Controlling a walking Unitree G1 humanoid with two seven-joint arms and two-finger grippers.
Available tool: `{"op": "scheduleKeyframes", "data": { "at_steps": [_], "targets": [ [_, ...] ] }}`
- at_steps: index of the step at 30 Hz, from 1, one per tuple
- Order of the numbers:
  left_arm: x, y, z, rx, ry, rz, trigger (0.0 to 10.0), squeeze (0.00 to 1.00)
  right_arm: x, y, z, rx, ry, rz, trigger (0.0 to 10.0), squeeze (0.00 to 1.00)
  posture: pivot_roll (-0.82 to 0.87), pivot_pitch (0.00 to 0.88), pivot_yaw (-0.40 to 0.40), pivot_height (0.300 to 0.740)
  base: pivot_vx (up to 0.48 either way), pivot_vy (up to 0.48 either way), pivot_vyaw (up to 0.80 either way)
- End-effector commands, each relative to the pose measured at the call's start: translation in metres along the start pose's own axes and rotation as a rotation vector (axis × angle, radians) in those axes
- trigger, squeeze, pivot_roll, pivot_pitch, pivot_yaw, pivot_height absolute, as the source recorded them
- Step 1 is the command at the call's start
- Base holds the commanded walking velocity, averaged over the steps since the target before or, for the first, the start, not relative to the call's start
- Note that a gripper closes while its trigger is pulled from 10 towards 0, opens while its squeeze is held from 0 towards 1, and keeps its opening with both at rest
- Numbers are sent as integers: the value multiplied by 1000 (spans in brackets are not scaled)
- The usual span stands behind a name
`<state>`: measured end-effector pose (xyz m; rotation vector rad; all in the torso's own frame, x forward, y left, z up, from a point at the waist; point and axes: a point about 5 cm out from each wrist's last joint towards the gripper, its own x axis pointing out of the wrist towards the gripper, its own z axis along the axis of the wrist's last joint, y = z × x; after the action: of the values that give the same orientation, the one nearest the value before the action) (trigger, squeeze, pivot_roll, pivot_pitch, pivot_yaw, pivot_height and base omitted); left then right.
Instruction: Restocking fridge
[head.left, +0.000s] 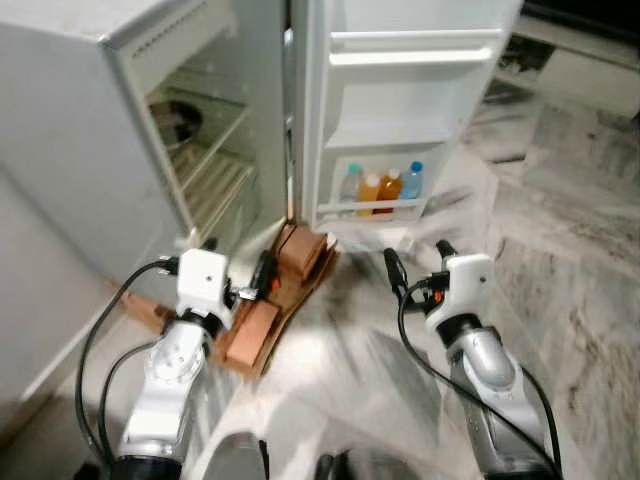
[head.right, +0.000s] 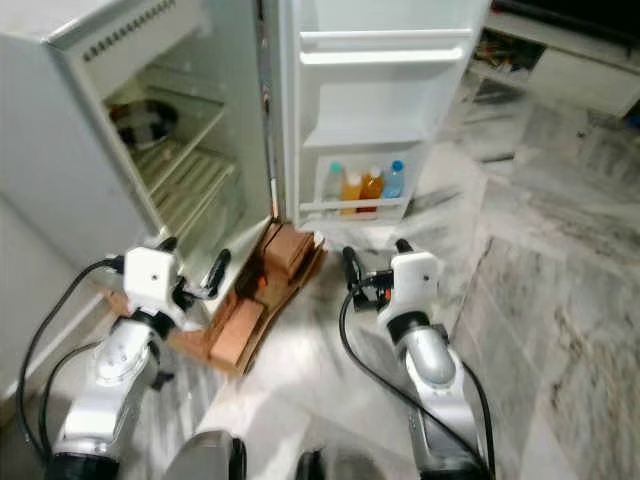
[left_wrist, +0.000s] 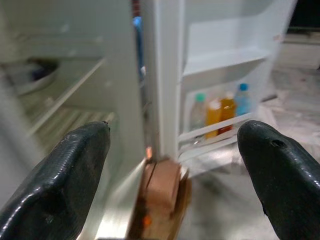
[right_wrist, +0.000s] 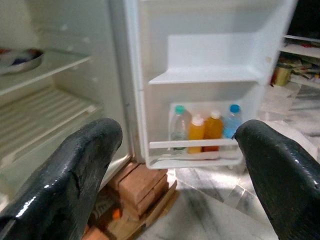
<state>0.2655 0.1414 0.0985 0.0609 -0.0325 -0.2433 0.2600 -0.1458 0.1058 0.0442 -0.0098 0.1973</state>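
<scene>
A white fridge (head.left: 90, 130) stands open, with two shelves (head.left: 215, 180) and a metal bowl (head.left: 178, 122) on the upper one. The bottom rack of its door (head.left: 400, 100) holds several bottles (head.left: 383, 187): a clear one with a green cap, two orange ones and one with a blue cap. In front of the fridge body my left gripper (head.left: 235, 258) is raised, open and empty. My right gripper (head.left: 420, 260) is also open and empty, and faces the door rack from some way off. The bottles (right_wrist: 205, 129) appear between its fingers (right_wrist: 85, 165) in the right wrist view.
Brown bricks (head.left: 300, 250) lie on a cardboard sheet (head.left: 275, 335) at the fridge's foot, between the body and the door. Marble floor (head.left: 560, 250) stretches to the right. Low shelves with clutter (head.left: 525, 55) stand at the far right.
</scene>
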Motion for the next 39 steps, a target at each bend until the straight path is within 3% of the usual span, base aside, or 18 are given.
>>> {"op": "scheduleKeyframes", "data": {
  "at_steps": [1, 7, 12, 22, 28, 39],
  "targets": [
    [6, -9, 10, -7, -29, -31, 10000, 0, -2, -9, -2, -15, 22, -48, 10000, 0, 59, 135, -38, 740, 439, 0, 0],
    [0, -5, 13, -33, -8, -39, 10000, 0, 4, 0, 12, 8, -21, -33, 10000, 0, 69, 162, -25, 740, 444, 0, 0],
    [-8, -8, 2, -29, 25, -35, 10000, 0, 7, 9, 8, 16, 12, -31, 10000, 0, 60, 148, -30, 740, 460, 0, -480],
    [-5, -13, 0, -56, 32, -39, 10000, 0, 10, -6, 8, -15, -12, -108, 10000, 0, 40, 111, -29, 740, 478, 0, -800],
    [-5, -14, -4, -53, 47, -45, 10000, 0, 10, -6, 5, -24, -7, -122, 10000, 0, 35, 107, -32, 740, 459, 0, -800],
    [-3, -18, -2, -58, 31, -78, 10000, 0, 15, -5, 5, -4, -19, -135, 10000, 0, 31, 108, -35, 740, 305, -362, -800]
  ]
}}
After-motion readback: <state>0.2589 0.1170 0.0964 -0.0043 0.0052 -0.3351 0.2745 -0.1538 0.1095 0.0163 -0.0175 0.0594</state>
